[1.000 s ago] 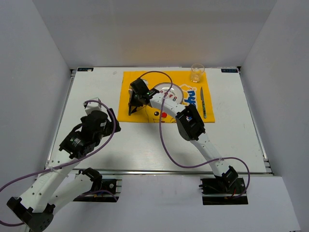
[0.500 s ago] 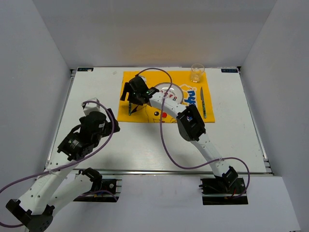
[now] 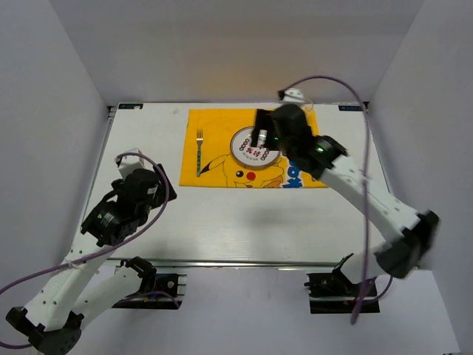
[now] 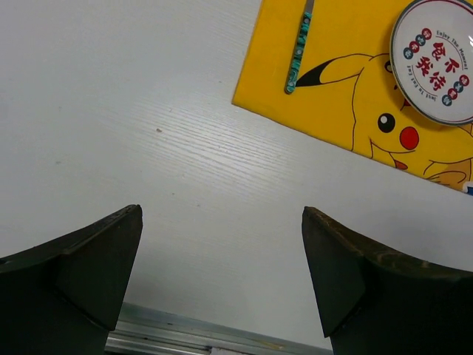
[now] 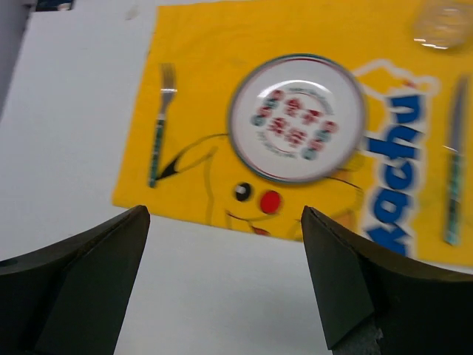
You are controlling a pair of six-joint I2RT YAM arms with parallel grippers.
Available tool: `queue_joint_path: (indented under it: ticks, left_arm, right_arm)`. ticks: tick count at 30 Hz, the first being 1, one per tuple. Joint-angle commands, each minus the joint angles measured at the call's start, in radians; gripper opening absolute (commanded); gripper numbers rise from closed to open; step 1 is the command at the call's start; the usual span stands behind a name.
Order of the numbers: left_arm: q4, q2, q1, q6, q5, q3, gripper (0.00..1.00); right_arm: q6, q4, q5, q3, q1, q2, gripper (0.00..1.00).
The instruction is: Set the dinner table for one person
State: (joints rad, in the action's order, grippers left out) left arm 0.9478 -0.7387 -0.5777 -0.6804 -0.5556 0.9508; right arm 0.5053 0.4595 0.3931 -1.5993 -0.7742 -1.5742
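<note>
Yellow cartoon placemat (image 3: 222, 126) is lying at the far middle of the white surface (image 3: 148, 140), carrying a fork (image 5: 158, 126), printed plate (image 5: 297, 118) and knife (image 5: 453, 188) (glass (image 5: 443, 22) at its far right corner). Left end effector (image 4: 222, 213) and right end effector (image 5: 225, 211) are both hanging wide open, gripping nothing.

Left claw (image 4: 222, 214), right claw (image 5: 224, 214) agape; right arm (image 3: 362, 185) seemingly aloft.

The dinner table (image 4: 148, 148) is matt with faint wood grain, the mat (image 5: 199, 44) cloth, the plate (image 5: 295, 118) glossy.
</note>
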Motion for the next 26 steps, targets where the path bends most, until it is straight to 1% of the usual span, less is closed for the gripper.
queue_joint_path:
  ticks: [1,2,3,5,6,8,9,11,12,15,20,26]
  left_arm:
    - [0.117,-0.049,0.007,-0.028,-0.078,0.123,0.98]
    - [0.137,-0.063,0.007,-0.027,-0.090,0.170,0.98]
    - [0.175,-0.074,0.007,-0.027,-0.108,0.192,0.98]
    - [0.207,-0.088,0.007,-0.028,-0.133,0.229,0.98]
    - [0.236,-0.088,0.007,-0.028,-0.150,0.261,0.98]
    - [0.269,-0.091,0.007,-0.027,-0.159,0.304,0.98]
    - [0.296,-0.096,0.007,-0.021,-0.152,0.318,0.98]
    - [0.333,-0.120,0.007,-0.019,-0.133,0.347,0.98]
    - [0.367,-0.128,0.007,-0.016,-0.123,0.370,0.98]
    - [0.431,-0.160,0.007,-0.033,-0.102,0.400,0.98]
    - [0.447,-0.143,0.007,-0.038,-0.083,0.411,0.98]
    - [0.448,-0.146,0.007,-0.038,-0.079,0.407,0.98]
  right_arm:
    - [-0.105,0.158,0.205,0.168,0.007,0.205,0.89]
    - [-0.102,0.186,0.231,0.232,0.010,0.259,0.89]
    - [-0.099,0.252,0.272,0.254,0.010,0.363,0.89]
    - [-0.079,0.332,0.318,0.291,0.009,0.452,0.89]
    - [-0.071,0.414,0.367,0.297,0.009,0.524,0.89]
    - [-0.059,0.490,0.404,0.299,0.009,0.613,0.89]
    - [-0.053,0.560,0.429,0.294,0.009,0.638,0.89]
    - [-0.044,0.620,0.440,0.280,0.009,0.701,0.89]
    - [-0.030,0.678,0.443,0.260,0.007,0.717,0.89]
    - [-0.016,0.757,0.428,0.249,0.009,0.766,0.89]
    - [0.004,0.815,0.448,0.282,0.007,0.813,0.89]
    - [-0.016,0.771,0.444,0.277,0.006,0.858,0.89]
